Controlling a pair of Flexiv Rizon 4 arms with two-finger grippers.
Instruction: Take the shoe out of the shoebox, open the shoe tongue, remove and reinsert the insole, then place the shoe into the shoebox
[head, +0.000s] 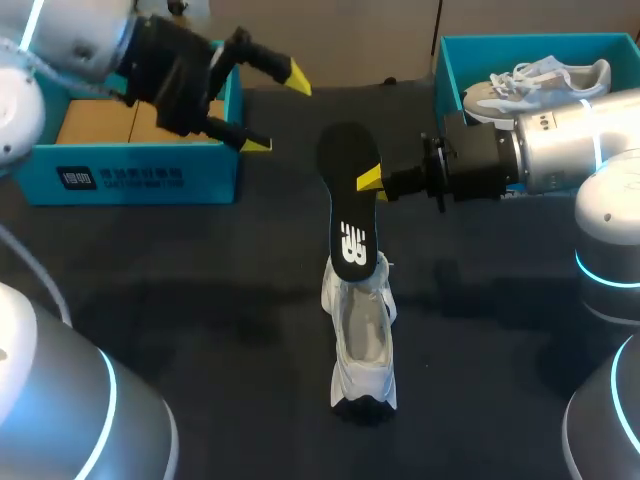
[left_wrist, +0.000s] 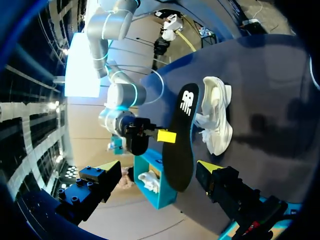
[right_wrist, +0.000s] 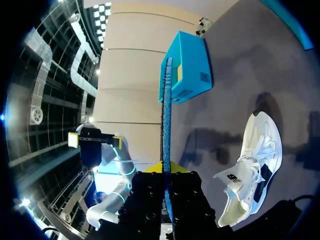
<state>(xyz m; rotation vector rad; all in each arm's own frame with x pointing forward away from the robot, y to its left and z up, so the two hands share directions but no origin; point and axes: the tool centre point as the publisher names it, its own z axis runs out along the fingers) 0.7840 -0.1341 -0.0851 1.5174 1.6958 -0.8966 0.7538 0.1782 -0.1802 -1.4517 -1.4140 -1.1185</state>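
The white shoe (head: 362, 340) stands on the dark desk (head: 200, 300) near its middle, a little toward the near edge, with its opening facing up. The right claw (head: 368, 182) is closed on the black insole (head: 348, 200). It grips the insole by its edge and holds it above the shoe. In the right wrist view the insole (right_wrist: 166, 100) is seen edge-on between the two fingers. The near end of the insole is well above the shoe and does not touch it.

The left claw (head: 275, 110) is wide apart and holds nothing. It hangs beside the left shoebox (head: 140, 170) at the far left corner. The right shoebox (head: 450, 60) is at the far right corner, and a grey shoe (head: 535, 85) lies in it.
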